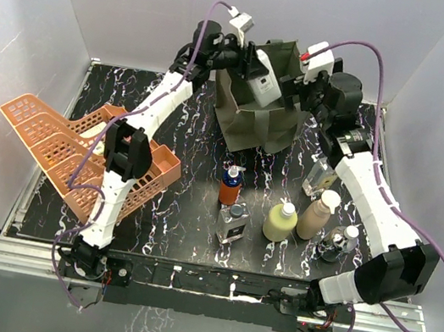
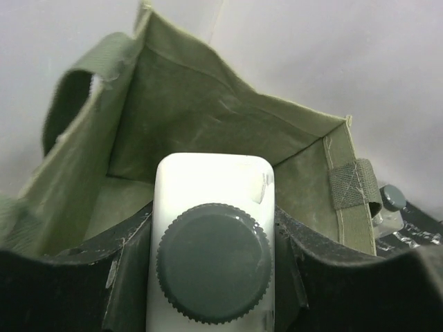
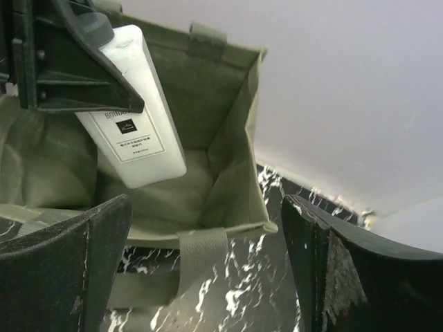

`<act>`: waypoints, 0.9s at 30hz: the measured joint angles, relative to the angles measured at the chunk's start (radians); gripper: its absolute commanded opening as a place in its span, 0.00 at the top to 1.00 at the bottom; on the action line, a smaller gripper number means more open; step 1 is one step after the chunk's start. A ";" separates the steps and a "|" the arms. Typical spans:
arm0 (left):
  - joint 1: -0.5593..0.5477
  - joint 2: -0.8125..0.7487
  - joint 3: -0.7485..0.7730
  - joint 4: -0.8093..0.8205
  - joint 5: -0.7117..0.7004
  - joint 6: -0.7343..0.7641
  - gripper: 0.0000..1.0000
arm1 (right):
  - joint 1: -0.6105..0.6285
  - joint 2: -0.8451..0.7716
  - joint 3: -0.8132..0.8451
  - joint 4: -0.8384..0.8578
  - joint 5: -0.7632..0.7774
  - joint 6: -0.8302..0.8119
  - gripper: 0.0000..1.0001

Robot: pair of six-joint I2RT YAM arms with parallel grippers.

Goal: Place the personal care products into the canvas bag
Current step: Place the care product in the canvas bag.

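left fingers (image 2: 128,277) are gripping the white bottle (image 3: 138,131) at its cap end, about half open, and it is hanging tilted between them over the bag (image 3: 228,117) mouth. right fingers (image 3: 69,270) are gaping wide, holding nothing, with the bag rim sitting between them.

the olive-green canvas bag (image 1: 250,128) stands upright at upper centre of the top view, its mouth open and one strap handle sewn to the near wall. a flat white bottle (image 1: 263,89) with a dark ribbed cap and a small black label hangs tilted over the opening, cap end up. the others stand upright below the bag: an orange bottle (image 1: 230,186) with a blue top, a square clear bottle (image 1: 232,224) just under it, a yellow-green pump bottle (image 1: 280,221), a tan bottle (image 1: 316,215) beside it, a clear bottle (image 1: 320,176) with a black cap, and a dark round bottle (image 1: 335,244) at lower right.
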 measured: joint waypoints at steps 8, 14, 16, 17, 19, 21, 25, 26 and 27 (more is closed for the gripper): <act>-0.080 0.000 0.000 -0.043 -0.026 0.214 1.00 | -0.096 0.116 0.158 -0.190 -0.021 0.206 0.13; -0.117 0.000 0.000 -0.048 -0.044 0.301 1.00 | -0.118 0.241 0.242 -0.276 -0.025 0.286 0.17; -0.121 0.000 0.000 -0.047 -0.053 0.314 1.00 | -0.121 0.271 0.252 -0.292 -0.025 0.305 0.21; -0.122 0.000 0.000 -0.047 -0.058 0.319 1.00 | -0.124 0.284 0.256 -0.297 -0.024 0.312 0.23; -0.122 0.000 0.000 -0.045 -0.071 0.329 1.00 | -0.133 0.308 0.270 -0.311 -0.026 0.328 0.29; -0.124 0.000 0.000 -0.039 -0.087 0.343 1.00 | -0.141 0.321 0.281 -0.319 -0.026 0.338 0.37; -0.127 0.000 0.000 -0.033 -0.117 0.373 1.00 | -0.157 0.327 0.286 -0.327 -0.033 0.354 0.63; -0.127 0.000 0.000 -0.033 -0.125 0.381 1.00 | -0.162 0.330 0.287 -0.327 -0.037 0.357 0.74; -0.128 0.000 0.000 -0.033 -0.130 0.388 1.00 | -0.165 0.331 0.287 -0.327 -0.040 0.356 0.81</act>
